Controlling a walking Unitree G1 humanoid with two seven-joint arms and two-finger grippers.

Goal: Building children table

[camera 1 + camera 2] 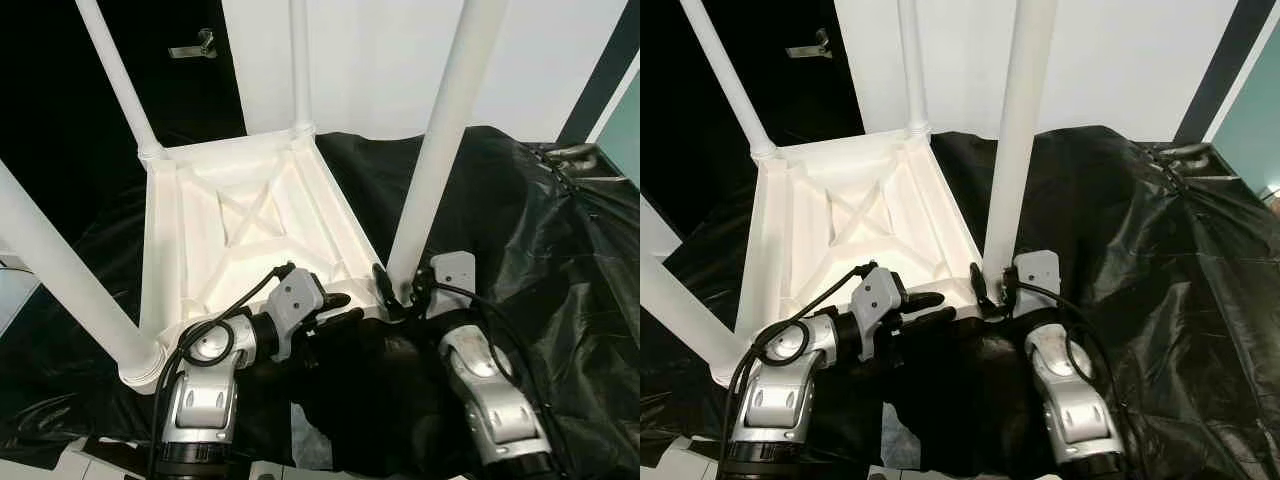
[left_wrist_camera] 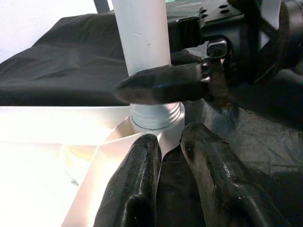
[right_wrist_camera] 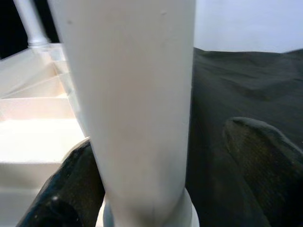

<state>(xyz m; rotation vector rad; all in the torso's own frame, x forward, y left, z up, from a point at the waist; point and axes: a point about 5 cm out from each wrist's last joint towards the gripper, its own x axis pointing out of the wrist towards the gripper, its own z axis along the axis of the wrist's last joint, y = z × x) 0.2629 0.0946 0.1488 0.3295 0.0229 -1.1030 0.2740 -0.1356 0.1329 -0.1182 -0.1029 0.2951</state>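
A white children's table [image 1: 200, 215] lies upside down on black cloth, its four legs pointing up. My right gripper [image 1: 400, 290] is open around the base of the near right leg [image 1: 440, 140]. In the right wrist view one finger [image 3: 71, 189] rests against that leg [image 3: 137, 104] and the other finger [image 3: 260, 156] stands off it. My left gripper [image 1: 340, 308] reaches in from the left at the table's near rim. Its fingers [image 2: 137, 179] are a narrow gap apart, just short of the leg's threaded collar [image 2: 156, 116], with nothing clearly held.
Crumpled black cloth [image 1: 540, 230] covers the surface under and to the right of the table. A near left leg [image 1: 60, 280] slants across the left side. White wall panels [image 1: 370, 60] stand behind, with a dark area and a metal handle [image 1: 192, 47] at the back left.
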